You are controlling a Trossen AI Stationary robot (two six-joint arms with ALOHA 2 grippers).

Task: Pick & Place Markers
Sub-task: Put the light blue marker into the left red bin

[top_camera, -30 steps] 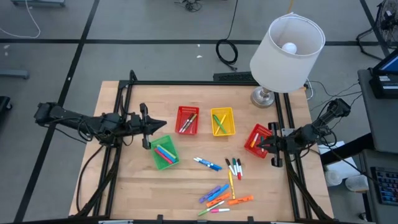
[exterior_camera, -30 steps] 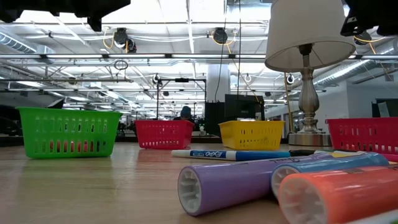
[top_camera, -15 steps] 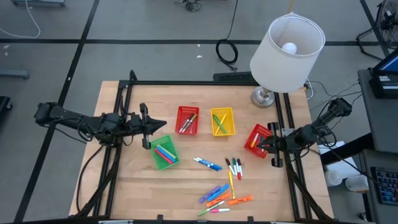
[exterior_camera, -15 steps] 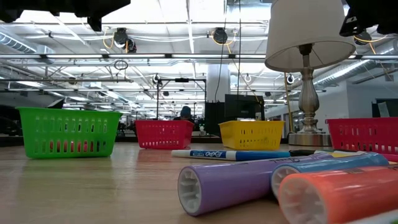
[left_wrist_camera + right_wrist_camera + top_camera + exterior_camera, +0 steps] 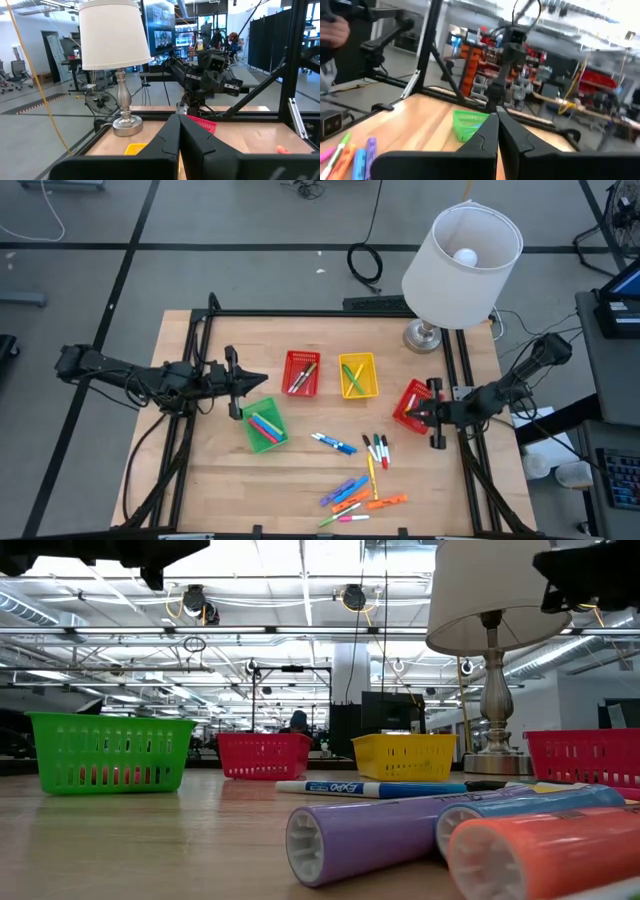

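Fingers pressed together, empty, on both the left gripper (image 5: pixel 262 379) and right gripper (image 5: pixel 408 413). Between picks; next: spread fingers and reach for the loose markers (image 5: pixel 357 485) near the tabletop's front edge.

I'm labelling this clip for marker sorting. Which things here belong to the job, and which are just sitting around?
Job:
loose markers on the table
markers in the green basket, red baskets and yellow basket
left gripper and right gripper, both shut, empty

Lying about:
lamp
cables on the floor
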